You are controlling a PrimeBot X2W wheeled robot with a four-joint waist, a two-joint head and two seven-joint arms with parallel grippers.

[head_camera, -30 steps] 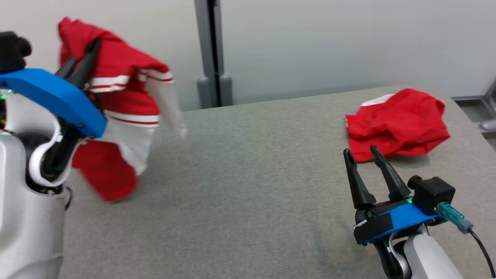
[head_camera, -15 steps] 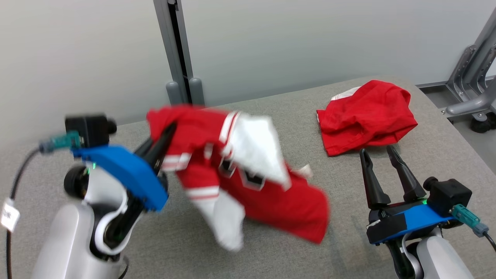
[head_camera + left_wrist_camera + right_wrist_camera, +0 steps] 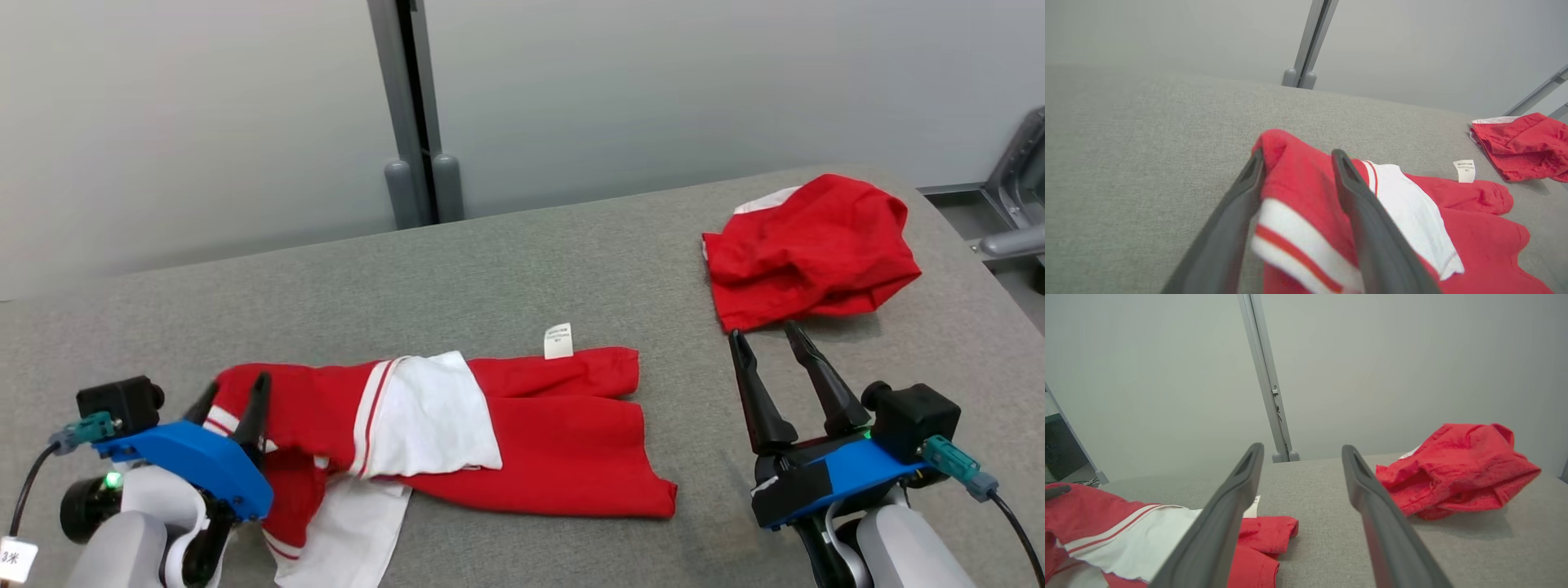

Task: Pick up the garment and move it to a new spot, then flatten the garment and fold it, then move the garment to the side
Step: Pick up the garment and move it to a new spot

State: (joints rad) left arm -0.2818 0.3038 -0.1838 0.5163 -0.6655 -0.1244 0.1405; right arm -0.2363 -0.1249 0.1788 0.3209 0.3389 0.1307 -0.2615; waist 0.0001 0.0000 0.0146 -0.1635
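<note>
The garment (image 3: 563, 445), a red piece with white panels, red stripes and a white label, lies spread across the grey table (image 3: 522, 269) in the near left part of the head view. My left gripper (image 3: 233, 398) sits at its left end with the fingers apart. In the left wrist view a bunched red fold of the garment (image 3: 1298, 183) stands between those fingers (image 3: 1349, 179). My right gripper (image 3: 763, 333) hovers open and empty to the right of the garment, clear of it. The right wrist view shows the garment (image 3: 1126, 531) at lower left.
A second crumpled red cloth (image 3: 808, 249) lies at the table's far right, just beyond my right gripper's tips. A grey post (image 3: 416, 114) stands against the wall behind the table. A metal frame (image 3: 1016, 204) is off the right edge.
The left arm swung the garment down from the upper left and laid it out on the table. Its fingers, shut on the cloth before, now stand apart. The camera view shifted too.
</note>
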